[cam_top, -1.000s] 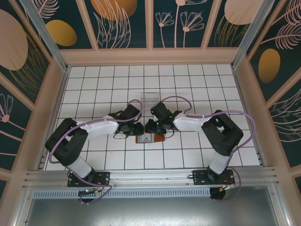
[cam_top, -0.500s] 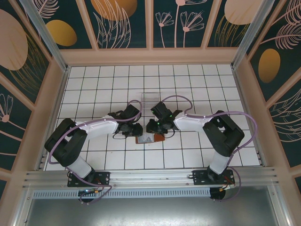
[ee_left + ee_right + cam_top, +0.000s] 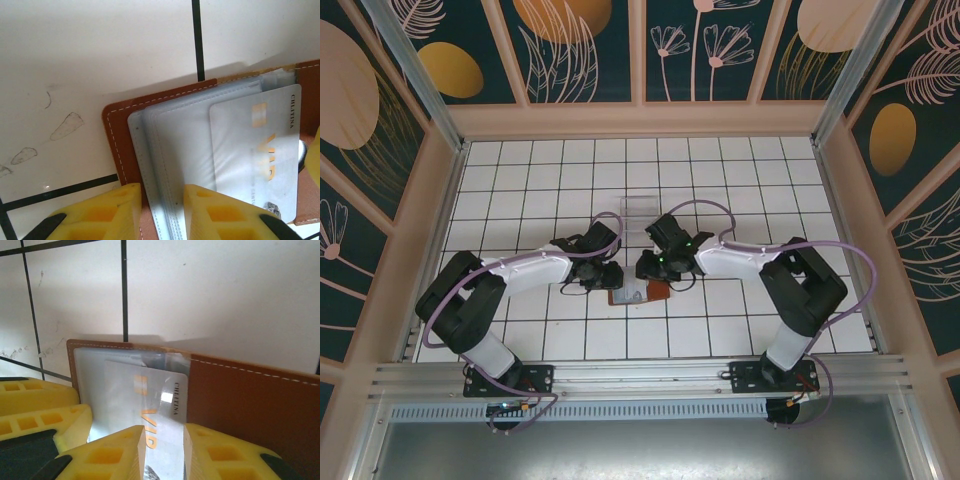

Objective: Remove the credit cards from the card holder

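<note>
1. The tiled table (image 3: 520, 180) carries the card holder (image 3: 660, 292), which lies opened flat. All positions below are given from the card holder.
2. My left gripper (image 3: 161, 210) is set narrow and sits over the card holder's left edge. Its fingertips straddle the sleeve edges. I cannot tell whether they press down.
3. My right gripper (image 3: 164, 455) is also set narrow and sits over the card holder's middle. The credit card lies flat behind the gap, so I see nothing pinched across its thickness.
4. The card holder's brown leather (image 3: 240, 400) looks light and floppy. I expect it to slide or lift with any pull unless one tool pins it.
5. The clear sleeves (image 3: 180, 150) are stacked inside the card holder. They look soft and slick, and likely cling to what they hold.
6. The pale credit card (image 3: 255, 145) sits in a sleeve at the card holder's middle. I judge it light, stiff, thin and slippery.
7. Hold point: the card's exposed short edge. Pinch across its faces and draw along the sleeve. Do not lift, as a thin card pinched shallowly may slip out.
</note>
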You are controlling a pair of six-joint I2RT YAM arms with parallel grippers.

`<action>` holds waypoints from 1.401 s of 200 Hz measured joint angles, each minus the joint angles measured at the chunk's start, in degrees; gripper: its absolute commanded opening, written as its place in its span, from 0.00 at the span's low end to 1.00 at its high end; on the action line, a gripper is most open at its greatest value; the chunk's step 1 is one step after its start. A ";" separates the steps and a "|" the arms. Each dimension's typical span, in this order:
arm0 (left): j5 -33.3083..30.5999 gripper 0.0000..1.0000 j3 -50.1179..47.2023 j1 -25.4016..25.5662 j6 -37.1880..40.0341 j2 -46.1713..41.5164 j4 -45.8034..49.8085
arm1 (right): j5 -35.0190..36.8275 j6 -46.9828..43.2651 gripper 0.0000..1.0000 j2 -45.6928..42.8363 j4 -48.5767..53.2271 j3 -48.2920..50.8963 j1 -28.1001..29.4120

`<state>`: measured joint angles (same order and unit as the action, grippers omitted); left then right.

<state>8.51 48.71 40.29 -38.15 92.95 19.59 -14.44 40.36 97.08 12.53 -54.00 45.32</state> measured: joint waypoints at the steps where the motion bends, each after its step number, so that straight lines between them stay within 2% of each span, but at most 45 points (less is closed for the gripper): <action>1: 0.00 0.29 0.00 0.00 0.00 0.00 0.00 | -0.11 0.04 0.27 -0.07 -0.17 0.13 -0.09; 120: 0.00 0.27 0.59 0.00 0.02 0.81 0.04 | -10.21 1.97 0.23 -0.92 -16.20 11.52 -4.11; 280: -0.02 0.27 0.85 0.00 0.20 1.14 -0.02 | -18.21 6.12 0.22 1.03 -27.26 15.47 -4.90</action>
<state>8.49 49.56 40.29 -37.95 94.08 19.57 -32.64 46.48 98.10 -14.72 -38.52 40.42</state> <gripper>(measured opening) 0.267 0.221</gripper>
